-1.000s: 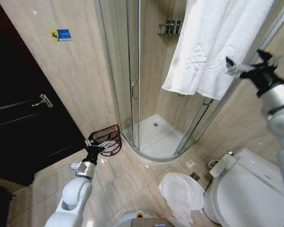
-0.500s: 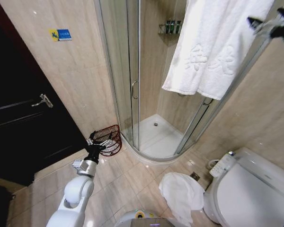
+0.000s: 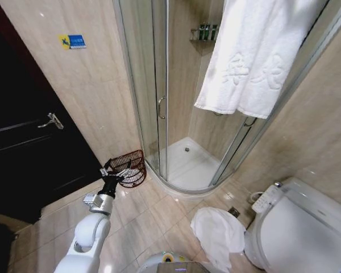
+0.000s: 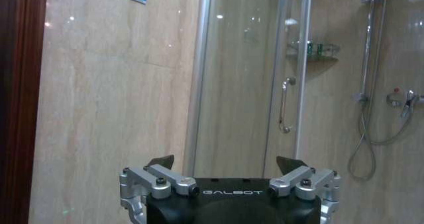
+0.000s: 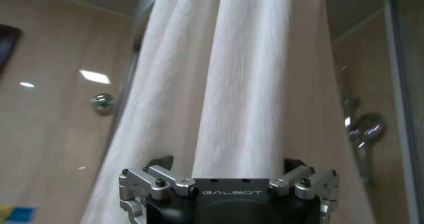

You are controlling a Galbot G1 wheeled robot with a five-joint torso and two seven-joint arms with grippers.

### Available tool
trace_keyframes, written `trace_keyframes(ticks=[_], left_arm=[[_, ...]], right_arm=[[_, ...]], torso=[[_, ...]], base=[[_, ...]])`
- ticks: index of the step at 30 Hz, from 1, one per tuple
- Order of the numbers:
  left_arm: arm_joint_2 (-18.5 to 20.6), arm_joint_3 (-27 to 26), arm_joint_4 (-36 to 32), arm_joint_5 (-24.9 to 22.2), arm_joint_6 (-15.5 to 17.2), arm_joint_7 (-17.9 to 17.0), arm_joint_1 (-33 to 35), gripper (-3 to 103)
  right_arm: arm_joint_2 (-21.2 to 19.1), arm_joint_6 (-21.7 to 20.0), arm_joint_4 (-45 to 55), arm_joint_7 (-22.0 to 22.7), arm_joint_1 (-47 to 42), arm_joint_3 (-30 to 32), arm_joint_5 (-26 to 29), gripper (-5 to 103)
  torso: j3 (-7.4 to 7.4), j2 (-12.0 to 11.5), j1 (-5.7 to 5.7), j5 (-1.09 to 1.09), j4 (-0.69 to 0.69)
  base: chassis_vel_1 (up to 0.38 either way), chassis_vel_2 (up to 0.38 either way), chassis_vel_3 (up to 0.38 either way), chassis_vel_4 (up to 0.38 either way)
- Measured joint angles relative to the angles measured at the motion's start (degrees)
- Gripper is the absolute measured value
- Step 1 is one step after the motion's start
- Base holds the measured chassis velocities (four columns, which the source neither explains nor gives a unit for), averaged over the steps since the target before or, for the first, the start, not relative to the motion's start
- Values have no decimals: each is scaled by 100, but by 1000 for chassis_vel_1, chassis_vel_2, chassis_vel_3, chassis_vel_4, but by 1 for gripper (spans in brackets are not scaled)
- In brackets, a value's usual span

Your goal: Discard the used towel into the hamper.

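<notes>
1. The white towel (image 3: 261, 57) is hanging over the top of the glass shower enclosure (image 3: 159, 85).
2. The right end effector (image 5: 225, 167) is facing the towel's folds up close, its fingers spread apart and gripping nothing.
3. The left end effector (image 3: 117, 172) is held out level, well above the floor, fingers apart.
4. The hamper is sitting on the floor (image 3: 153, 216) against the wall by the shower.
</notes>
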Motion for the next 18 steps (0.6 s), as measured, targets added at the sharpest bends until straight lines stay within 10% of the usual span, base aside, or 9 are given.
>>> trace_keyframes(ticks=[18], left_arm=[[43,49,261,-204,-241,88,-83,100]], right_arm=[[1151,-221,-1369,543,2178,-1281,-349,100]], torso=[[-3,-3,-4,5,-4]], base=[[0,0,0,0]])
